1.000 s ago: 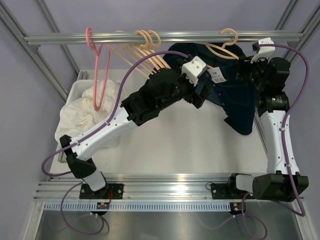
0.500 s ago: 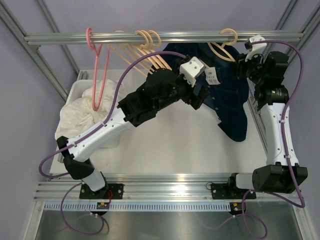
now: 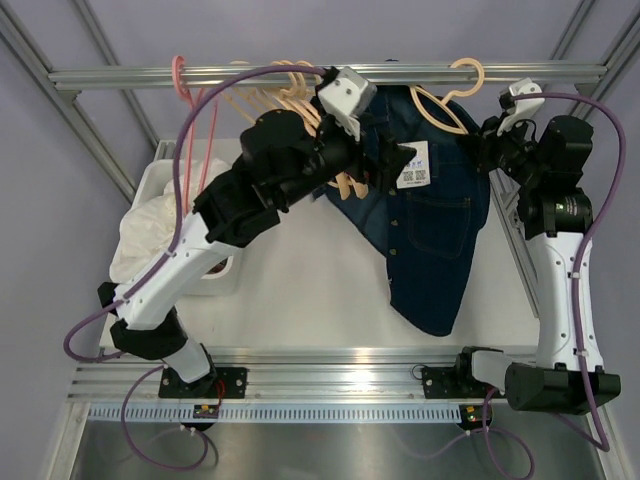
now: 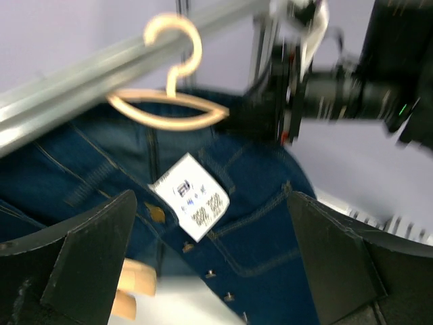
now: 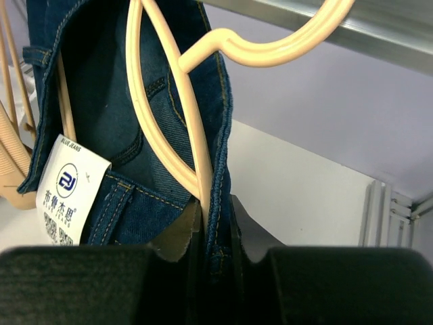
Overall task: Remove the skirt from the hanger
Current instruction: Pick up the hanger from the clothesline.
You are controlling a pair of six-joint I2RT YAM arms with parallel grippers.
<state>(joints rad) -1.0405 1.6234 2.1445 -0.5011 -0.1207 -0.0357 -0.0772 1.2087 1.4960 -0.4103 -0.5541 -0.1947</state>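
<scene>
A dark blue denim skirt (image 3: 430, 230) with a white tag (image 3: 414, 163) hangs from a cream hanger (image 3: 462, 72) hooked on the rail. My right gripper (image 3: 488, 140) is at the skirt's right waistband. In the right wrist view this gripper (image 5: 215, 210) is shut on the waistband hem of the skirt (image 5: 115, 101), with the lower arm of the hanger (image 5: 196, 156) pinched beside the denim. My left gripper (image 3: 385, 160) is open, facing the skirt's front. The left wrist view shows the skirt (image 4: 270, 223) and its hanger (image 4: 169, 112) beyond my left gripper (image 4: 210, 203), with nothing held.
Several empty cream hangers (image 3: 290, 100) and a pink hanger (image 3: 190, 110) hang on the rail (image 3: 100, 77) to the left. A white bin (image 3: 160, 165) with white cloth (image 3: 170, 220) stands at the table's left. Frame posts run along the right side.
My right gripper has closed on the waistband. The left arm has lifted up and left toward the rail, and the skirt now hangs longer and further left.
</scene>
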